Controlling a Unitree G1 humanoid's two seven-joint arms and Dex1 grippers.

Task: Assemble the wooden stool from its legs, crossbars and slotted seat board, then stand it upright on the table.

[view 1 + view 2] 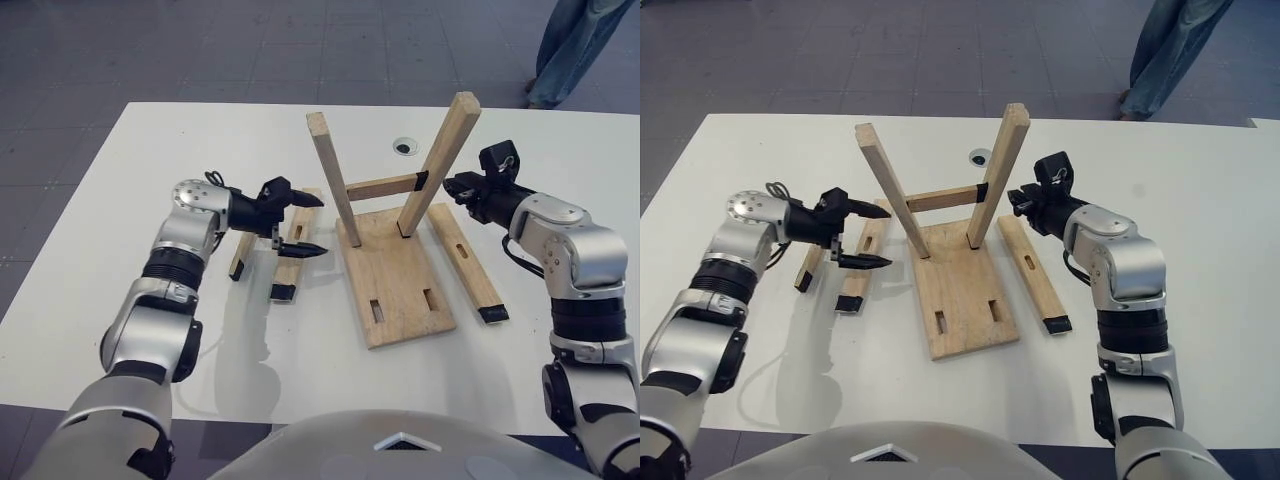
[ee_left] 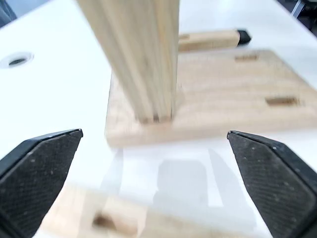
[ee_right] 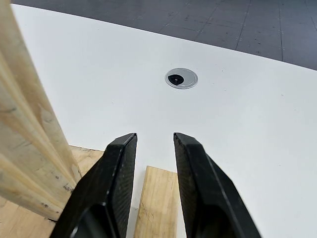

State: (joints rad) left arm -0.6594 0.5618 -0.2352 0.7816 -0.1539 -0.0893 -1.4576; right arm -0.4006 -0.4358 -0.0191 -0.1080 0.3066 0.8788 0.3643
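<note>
The slotted seat board [image 1: 400, 285] lies flat on the white table [image 1: 120, 250]. Two legs stand in its far slots, one on the left [image 1: 331, 180] and one on the right [image 1: 441, 160], joined by a crossbar [image 1: 381, 187]. Another leg [image 1: 467, 262] lies loose just right of the board. Two more wooden pieces [image 1: 292, 262] [image 1: 242, 255] lie left of it. My left gripper [image 1: 313, 226] hovers open over the nearer of these pieces, facing the left standing leg [image 2: 133, 54]. By the right leg's base, my right gripper [image 3: 154, 141] is narrowly open and holds nothing; under it lies the loose leg [image 3: 156, 198].
A round cable grommet [image 1: 405, 146] is set in the table behind the stool parts. Bare table stretches along the front edge and on the far left. The table's right edge runs well beyond my right arm.
</note>
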